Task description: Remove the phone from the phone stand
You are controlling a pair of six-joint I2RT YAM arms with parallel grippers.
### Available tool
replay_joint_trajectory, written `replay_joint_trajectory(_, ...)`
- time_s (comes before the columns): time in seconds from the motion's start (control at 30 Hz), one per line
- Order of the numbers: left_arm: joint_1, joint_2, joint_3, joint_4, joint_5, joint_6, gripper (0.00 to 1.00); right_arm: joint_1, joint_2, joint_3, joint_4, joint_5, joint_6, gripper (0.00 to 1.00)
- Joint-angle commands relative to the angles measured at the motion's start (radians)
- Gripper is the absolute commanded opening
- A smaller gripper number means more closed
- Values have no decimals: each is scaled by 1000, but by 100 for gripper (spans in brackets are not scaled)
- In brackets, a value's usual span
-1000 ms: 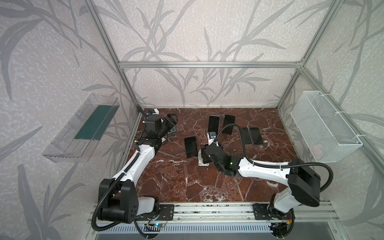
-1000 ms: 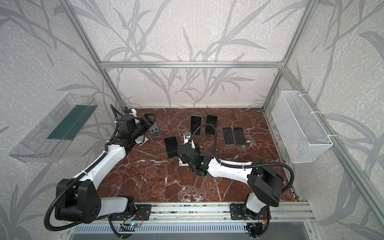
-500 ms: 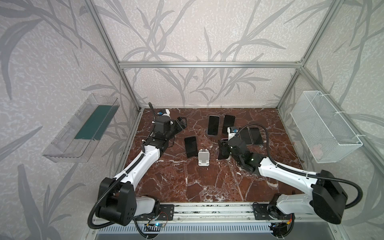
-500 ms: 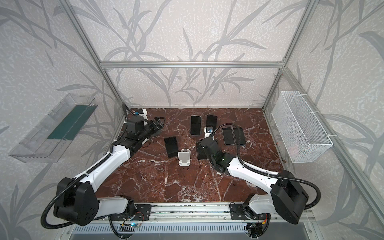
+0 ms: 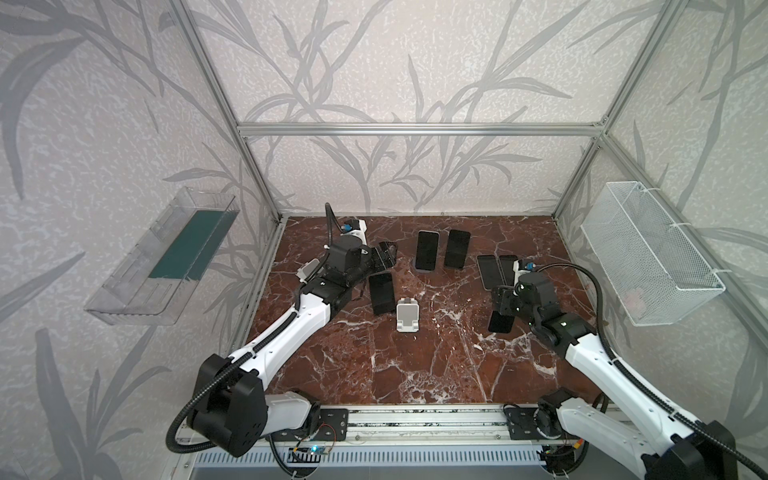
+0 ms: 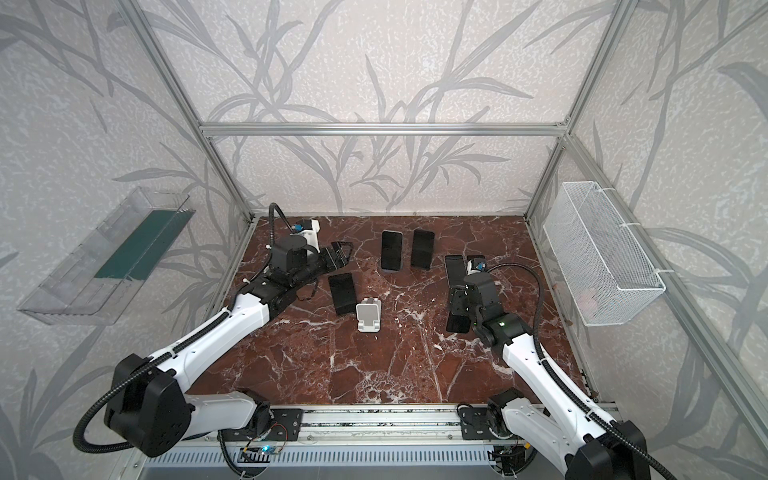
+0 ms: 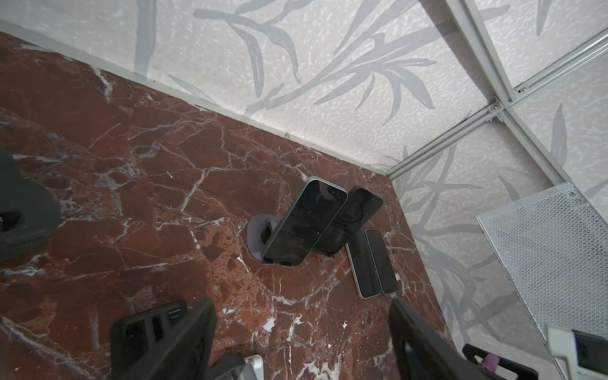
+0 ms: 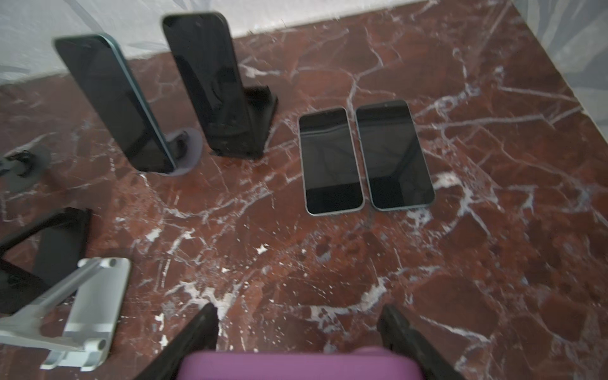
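1. While the right pincer (image 5: 503, 305) clamps the phone (image 5: 500, 323) by its upper end, the white stand (image 5: 407, 316) sits bare at mid-bench. I see the two well apart in both top views, with the phone off toward the right arm's side.
2. From the right wrist camera, the phone shows as a purple slab wedged between the black fingers (image 8: 204, 329). The stand (image 8: 88, 302) is off to one side.
3. I cannot tell whether the phone's lower edge touches the bench (image 5: 415, 374) or hangs just above it.
4. The left pincer (image 5: 386, 257) hovers near the back of the bench on the left arm's side. Its jaws are apart and grip nothing. My left wrist camera shows nothing held between the fingers (image 7: 184, 339).
5. A black stand (image 5: 381, 293) stands just beside the white one, toward the left arm. I cannot tell whether it carries a phone.
6. At the back, a teal phone (image 5: 427, 250) leans on a round grey base. A black phone (image 5: 457, 248) leans on a dark stand just beside it.
7. Two flat phones (image 8: 330, 161) lie face up, side by side, just beyond the right pincer.
8. A wire basket (image 5: 648, 266) hangs on the right wall and a clear tray (image 5: 162, 262) on the left.
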Motion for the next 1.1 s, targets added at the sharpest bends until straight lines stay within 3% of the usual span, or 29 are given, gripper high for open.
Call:
replay_joint_trajectory(0.0,-4,16,39,9,46,-15,83,-45,23,29,-65,-68,-7,66)
replay_joint_trajectory(0.33,-2,63,62,-1,97,-26,85,-152,181,90,-139,-84,-21,67)
replay_joint_trajectory(0.8,1,121,67,8,118,-17,85,-173,443,182,-156,-145,-10,67)
replay_joint_trajectory(1.07,1,146,69,17,130,-24,85,-192,596,336,-250,-179,-50,67)
